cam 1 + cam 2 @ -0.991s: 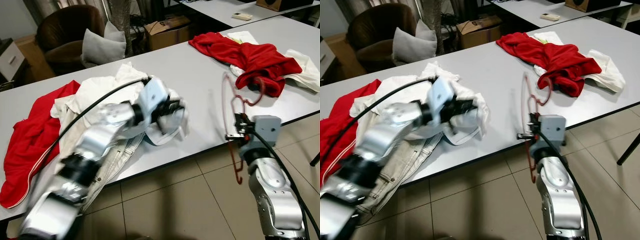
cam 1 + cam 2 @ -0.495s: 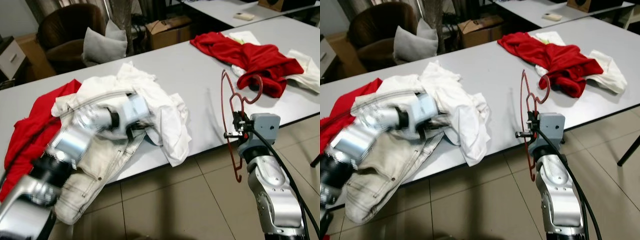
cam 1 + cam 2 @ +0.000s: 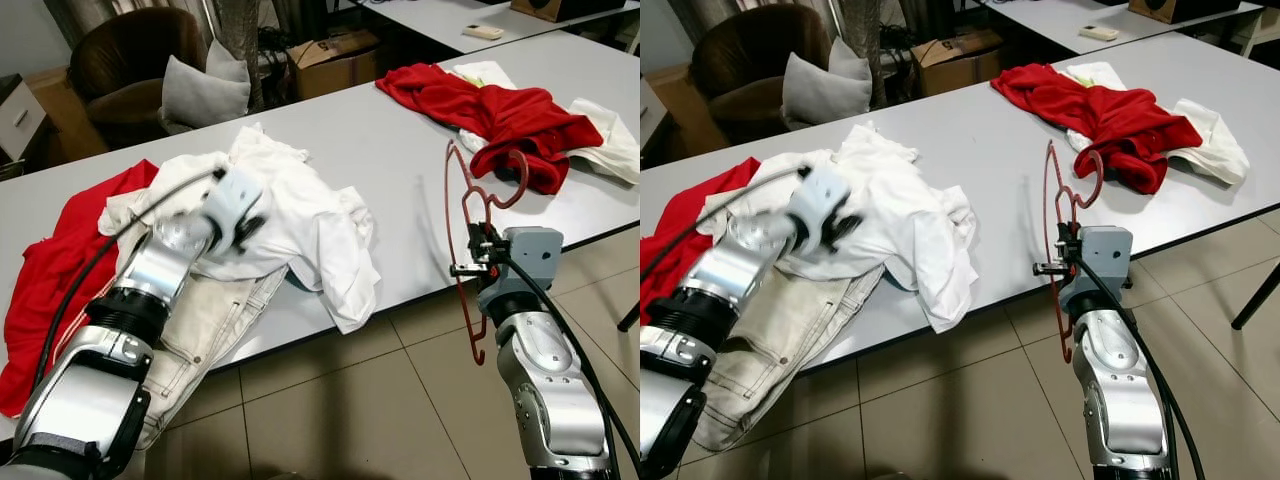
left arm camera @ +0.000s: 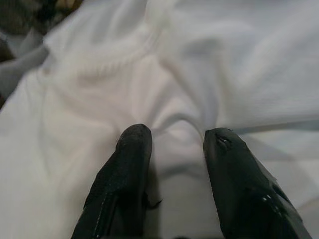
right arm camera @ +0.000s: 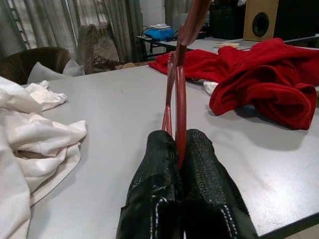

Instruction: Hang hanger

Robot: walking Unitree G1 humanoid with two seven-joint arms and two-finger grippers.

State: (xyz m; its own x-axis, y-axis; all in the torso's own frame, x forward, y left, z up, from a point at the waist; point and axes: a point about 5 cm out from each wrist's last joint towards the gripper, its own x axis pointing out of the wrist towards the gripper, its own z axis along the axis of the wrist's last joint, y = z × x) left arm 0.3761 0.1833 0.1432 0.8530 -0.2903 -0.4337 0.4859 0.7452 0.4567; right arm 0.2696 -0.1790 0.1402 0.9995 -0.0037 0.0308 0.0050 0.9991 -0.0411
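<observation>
The hanger (image 3: pixel 468 240) is a thin dark-red wire one, standing on end at the front edge of the grey table (image 3: pixel 400 150), pinched between the closed fingers of the right gripper (image 5: pixel 178 149). Its curved parts rise above the gripper over the tabletop, with a looped bend near the red garment (image 3: pixel 500 110), while one end hangs below the table edge beside the silver arm and finishes in a small hook (image 3: pixel 479 358). It touches no cloth
</observation>
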